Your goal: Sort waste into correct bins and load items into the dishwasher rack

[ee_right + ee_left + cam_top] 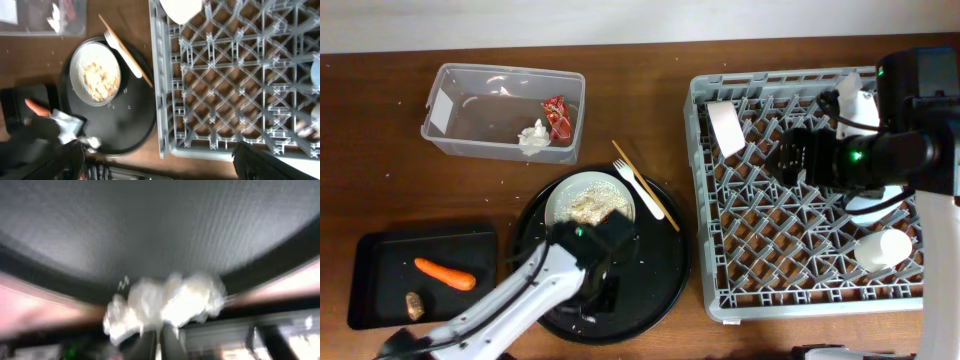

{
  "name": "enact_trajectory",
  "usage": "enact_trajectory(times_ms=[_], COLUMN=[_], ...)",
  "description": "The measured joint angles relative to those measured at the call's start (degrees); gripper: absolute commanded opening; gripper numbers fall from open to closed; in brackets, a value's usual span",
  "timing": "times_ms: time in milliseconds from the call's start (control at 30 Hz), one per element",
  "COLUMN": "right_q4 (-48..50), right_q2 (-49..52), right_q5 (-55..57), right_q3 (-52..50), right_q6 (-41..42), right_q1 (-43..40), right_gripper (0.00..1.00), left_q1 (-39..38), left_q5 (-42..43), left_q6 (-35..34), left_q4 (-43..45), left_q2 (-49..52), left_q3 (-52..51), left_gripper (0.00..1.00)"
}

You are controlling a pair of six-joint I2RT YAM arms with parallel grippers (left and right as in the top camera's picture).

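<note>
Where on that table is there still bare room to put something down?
Bare wood lies between the clear tub and the shallow black tray, and between that tub and the rack. The rack's middle pegs hold nothing. Crowded: the round tray, with plate, fork, chopsticks and the left arm over it.

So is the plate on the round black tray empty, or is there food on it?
Not empty. Beige rice-like scraps lie in the middle of the plate.
</note>
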Motion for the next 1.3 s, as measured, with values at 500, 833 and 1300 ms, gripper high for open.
enact_trajectory(times_ms=[500,833,1300], right_q4=[0.0,0.1,18.5], right_q2=[0.0,0.0,9.7], right_q5=[0.0,0.0,5.9], right_q3=[0.1,0.1,-12.2], right_q6=[0.0,0.0,-2.8], right_q1=[0.0,0.0,21.2], right_gripper=[0.98,0.98,0.44], left_q1=[39.4,31.7,33.6], left_q5=[0.9,6.4,-10.8], left_q6=[20.1,22.9,6.4], left_q4=[44.9,8.7,-8.6], left_q2=[28.2,19.1,1.5], left_q3=[30.9,39.5,34.5], left_gripper=[0.79,0.75,0.99])
